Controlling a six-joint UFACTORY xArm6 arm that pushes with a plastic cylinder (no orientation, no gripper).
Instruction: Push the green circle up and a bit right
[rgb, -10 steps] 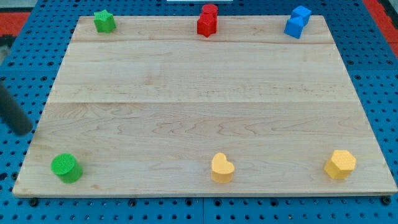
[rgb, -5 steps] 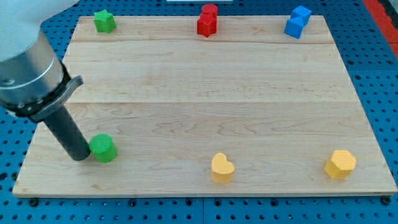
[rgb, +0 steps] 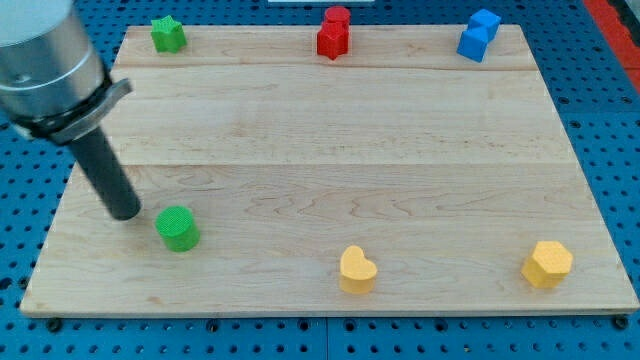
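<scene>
The green circle (rgb: 178, 229) lies on the wooden board (rgb: 330, 160) at the lower left. My tip (rgb: 125, 212) stands just up and to the left of it, with a small gap between them. The dark rod rises from the tip to the grey arm body at the view's top left.
A green star (rgb: 167, 33) sits at the board's top left, a red block (rgb: 334, 32) at top middle, a blue block (rgb: 478, 35) at top right. A yellow heart (rgb: 357, 269) lies at bottom middle and a yellow hexagon (rgb: 547, 264) at bottom right.
The green circle moved from the bottom left corner to the right and up. My tip came in from the left, pushed it, and has now drawn back, off the circle.
</scene>
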